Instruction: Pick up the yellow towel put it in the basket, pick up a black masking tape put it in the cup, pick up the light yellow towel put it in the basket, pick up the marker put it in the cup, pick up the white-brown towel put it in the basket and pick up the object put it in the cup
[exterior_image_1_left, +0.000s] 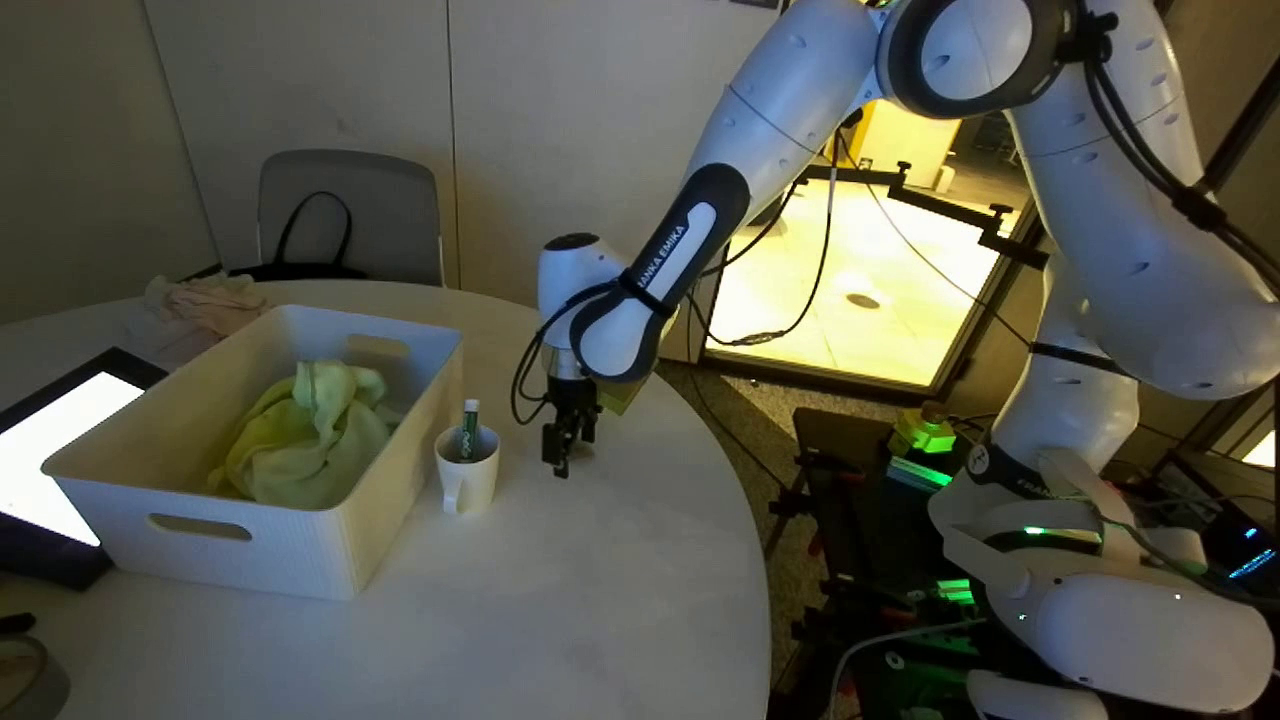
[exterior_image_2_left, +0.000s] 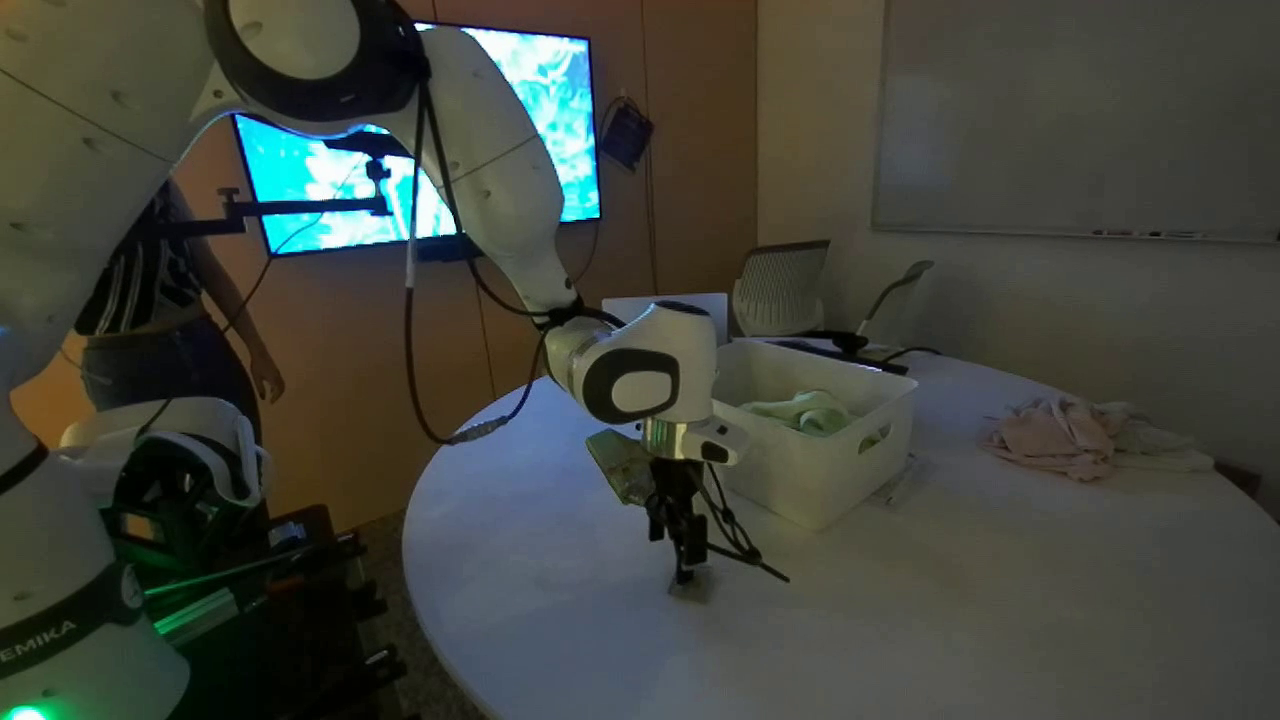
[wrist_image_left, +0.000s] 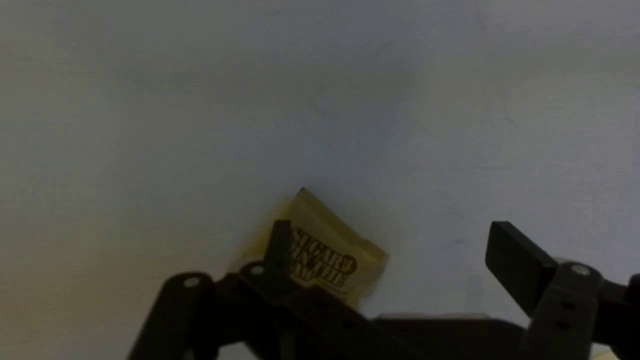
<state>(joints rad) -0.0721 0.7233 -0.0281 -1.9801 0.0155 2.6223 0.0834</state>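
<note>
Where the hand (wrist_image_left: 390, 245) hangs: low over the counter (wrist_image_left: 150, 125), spread wide, holding nothing.
Sugar packet (wrist_image_left: 330, 262): on the counter, partly behind the wrist view's leftward finger (wrist_image_left: 279, 245), not centred between both; long axis unclear.
Fingers: probably need shifting that way, then closing.
Cup (exterior_image_1_left: 472, 488): farther off, just beside the basket (exterior_image_1_left: 285, 555).

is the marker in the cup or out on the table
In: in an exterior view the marker stands in the cup, its pale end sticking out of the top; its lower end is hidden.
</note>
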